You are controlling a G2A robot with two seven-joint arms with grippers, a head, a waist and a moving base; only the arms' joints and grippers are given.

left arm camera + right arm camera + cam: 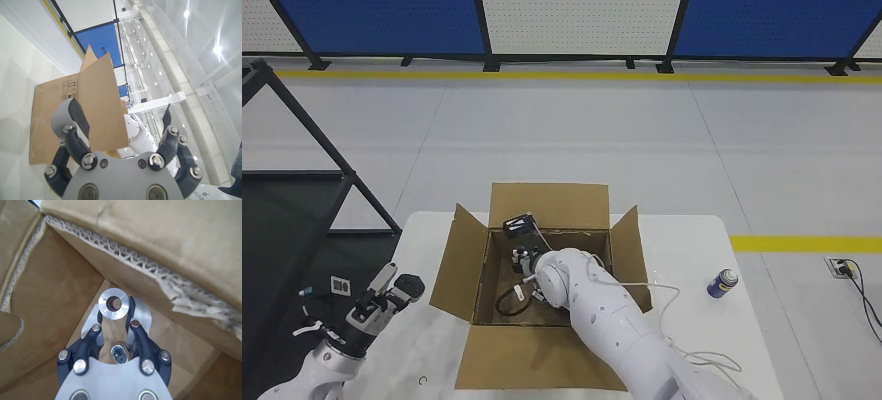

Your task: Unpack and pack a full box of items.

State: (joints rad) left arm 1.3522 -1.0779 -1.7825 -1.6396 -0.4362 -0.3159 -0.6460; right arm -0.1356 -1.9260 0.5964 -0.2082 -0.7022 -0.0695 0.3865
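Two grippers: the right gripper (115, 308) is deep inside the box (56, 285); the left gripper (122, 109) is outside it.
Right gripper: its fingers (131, 308) press against opposite sides of a metal ring (113, 314), so it is clamped on the ring's rim.
Ring's place: low in the box, near an inner corner, with its flat face and hole turned toward the wrist.
Why held so: gripping the rim probably gives the fingers two firm sides to press on. I cannot tell whether the ring rests on the box floor or hangs just above it.
Left gripper: its fingers are wide apart with nothing between them. It hangs near the tabletop's (692, 250) left edge, beside the box's left flap and apart from it.
Why there: likely parked out of the way, leaving the box mouth to the right arm (582, 290).
Box: it stands mid-tabletop with all four flaps spread outward.
Box contents: the held ring, a black item (520, 226) by the far wall, and a dark cable (510, 300) looped on the floor. A ratchet wrench also shows inside, and the arm may cover more.
Outside the box: one small bottle (722, 283) stands upright on the tabletop, well to the right.
Stage: with a single item out, this looks like early unpacking, though that is only a guess.
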